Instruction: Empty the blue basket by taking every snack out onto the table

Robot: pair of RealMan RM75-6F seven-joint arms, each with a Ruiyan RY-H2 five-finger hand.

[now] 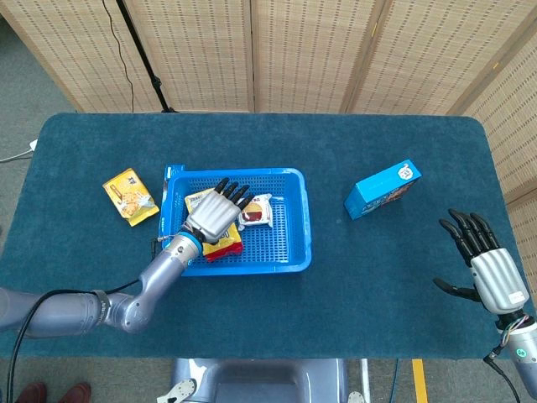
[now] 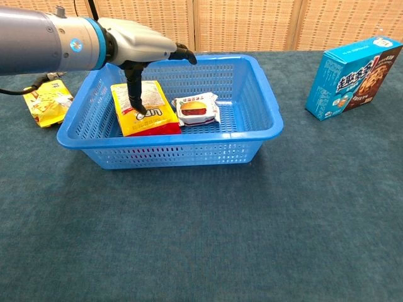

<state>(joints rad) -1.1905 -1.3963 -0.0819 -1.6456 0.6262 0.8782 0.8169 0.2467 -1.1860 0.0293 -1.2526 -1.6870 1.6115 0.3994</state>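
Observation:
The blue basket (image 1: 285,252) (image 2: 189,145) stands left of the table's centre. A yellow and red snack bag (image 1: 226,245) (image 2: 146,116) lies in its left half. A small white wrapped snack (image 1: 258,212) (image 2: 197,108) lies beside it, touching its right edge. My left hand (image 1: 216,214) (image 2: 135,45) hovers over the bag with fingers spread, and its thumb (image 2: 133,94) points down onto the bag's top. It grips nothing. My right hand (image 1: 488,262) is open over the table's near right corner, far from the basket.
A yellow snack packet (image 1: 129,196) (image 2: 47,102) lies on the table left of the basket. A blue snack box (image 1: 382,189) (image 2: 352,74) rests on the table to the right. Folding screens stand behind the table.

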